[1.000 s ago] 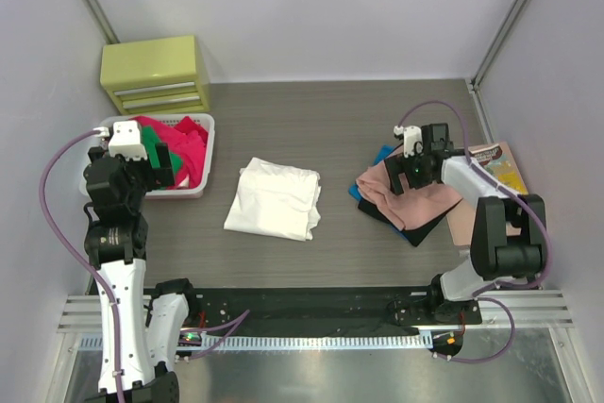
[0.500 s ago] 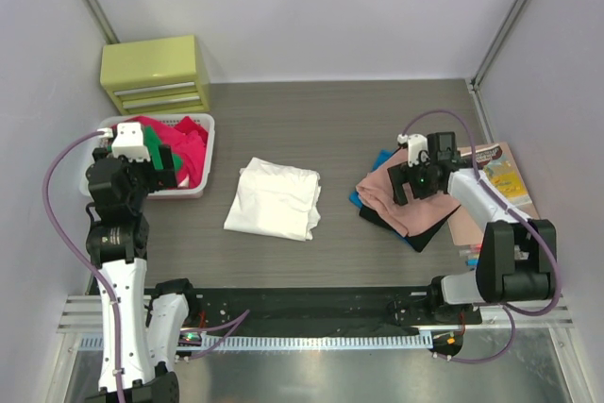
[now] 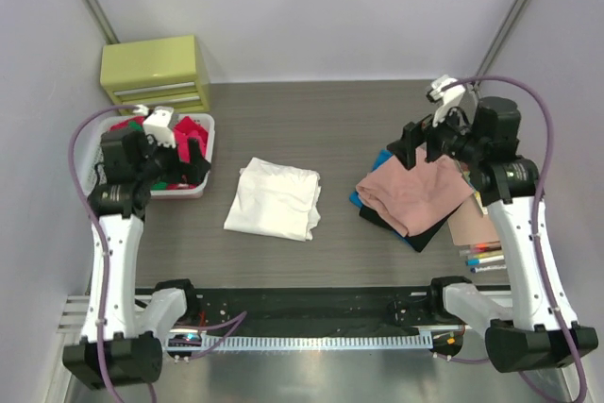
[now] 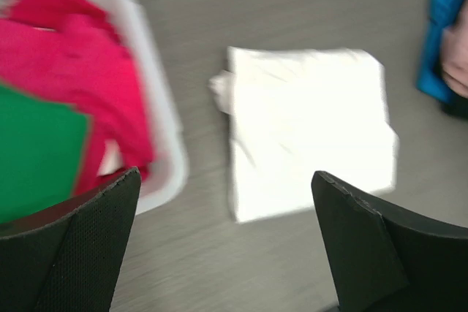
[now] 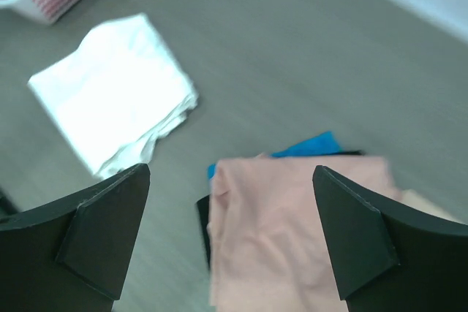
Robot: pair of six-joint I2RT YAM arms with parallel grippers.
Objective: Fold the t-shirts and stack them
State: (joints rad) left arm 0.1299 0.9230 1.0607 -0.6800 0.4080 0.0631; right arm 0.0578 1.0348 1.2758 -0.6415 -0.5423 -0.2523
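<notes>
Lying folded, the white shirt (image 3: 274, 198) had bare table (image 3: 330, 129) all round, between the basket (image 3: 184, 193) of red and green shirts (image 3: 189, 129) (far left) and the pink-topped stack (image 3: 415, 193) near the right edge. The left gripper (image 3: 192, 159) hung over the basket and the right gripper (image 3: 422, 146) over the stack's far edge, both spread wide and empty.

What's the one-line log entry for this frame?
left jaws: open, empty, over white slotted plastic basket | right jaws: open, empty, above folded salmon-pink cloth shirt topping stack | folded white cloth shirt: mid-table, untouched
</notes>
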